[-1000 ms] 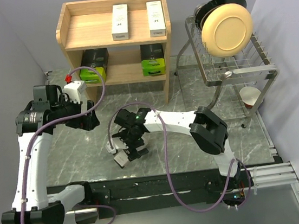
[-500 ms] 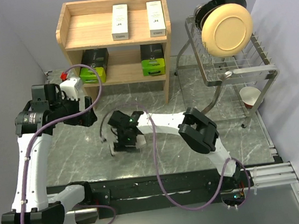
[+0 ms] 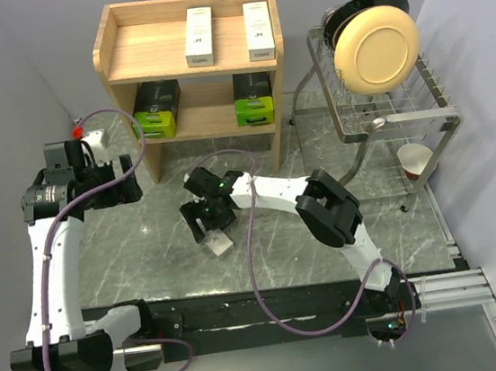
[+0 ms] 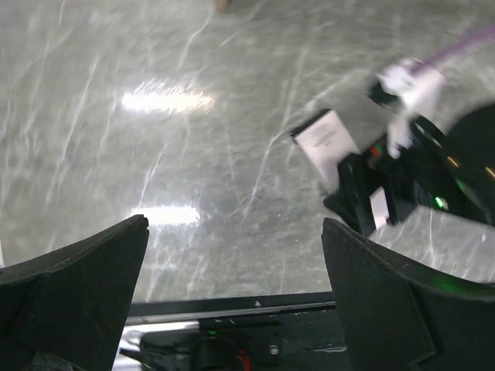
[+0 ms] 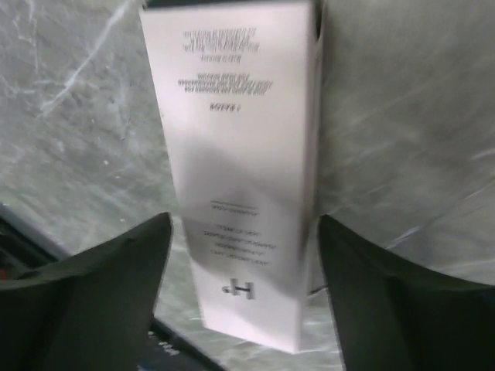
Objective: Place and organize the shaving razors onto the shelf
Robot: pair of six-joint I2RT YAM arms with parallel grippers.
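The light wood shelf (image 3: 136,50) stands at the back. Two slim white razor boxes (image 3: 200,36) (image 3: 258,30) lie on its top tier. Two black-and-lime packs (image 3: 155,106) (image 3: 253,99) sit on its lower tier. A third white box (image 3: 221,242) is at the table's middle, lying on the marble. My right gripper (image 3: 215,233) is open around its near end. In the right wrist view the box (image 5: 240,154) fills the gap between the fingers (image 5: 244,220). My left gripper (image 3: 121,181) is open and empty at the left (image 4: 236,228). The left wrist view shows the box (image 4: 325,139) too.
A wire dish rack (image 3: 385,123) with a cream plate (image 3: 376,48) stands at the right. A red-and-white cup (image 3: 415,160) sits under it. Walls close in on the left and right. The table's dark front rail (image 4: 255,305) lies below my left gripper.
My right gripper has swung round over the white box, from pointing down-left to down-right, and shifted a little toward the shelf. My left arm has drawn back to the left.
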